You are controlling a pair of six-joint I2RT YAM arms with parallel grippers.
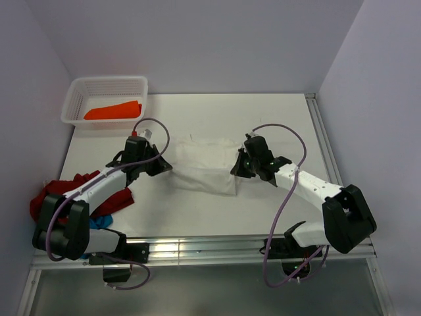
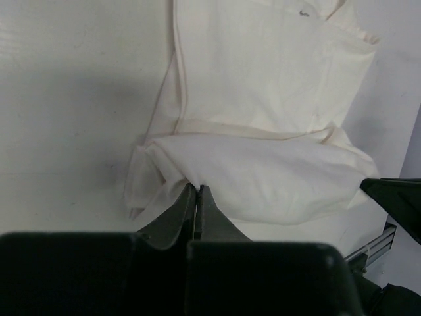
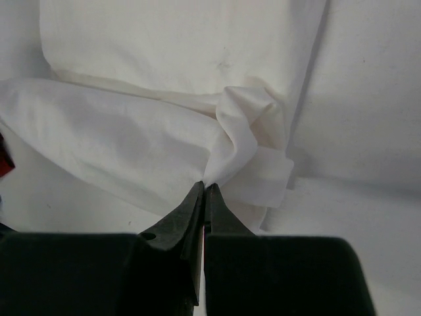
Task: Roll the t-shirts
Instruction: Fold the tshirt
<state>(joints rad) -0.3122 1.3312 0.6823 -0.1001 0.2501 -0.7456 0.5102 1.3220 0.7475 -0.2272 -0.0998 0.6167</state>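
A white t-shirt [image 1: 205, 164] lies folded into a band in the middle of the table, print side hidden. My left gripper [image 1: 168, 166] is shut on its left end, pinching a bunched fold of the white t-shirt [image 2: 263, 171] at the fingertips [image 2: 197, 191]. My right gripper [image 1: 235, 168] is shut on the right end, where the white t-shirt [image 3: 164, 138] puckers between the jaws [image 3: 205, 187]. An orange t-shirt [image 1: 113, 110] lies rolled in the basket. Dark red [image 1: 49, 196] and blue [image 1: 100, 221] t-shirts are heaped at the near left, partly under my left arm.
The white perforated basket [image 1: 77, 99] stands at the far left corner. A metal rail [image 1: 197, 247] runs along the table's near edge and another [image 1: 321, 131] along the right side. Walls close in on both sides.
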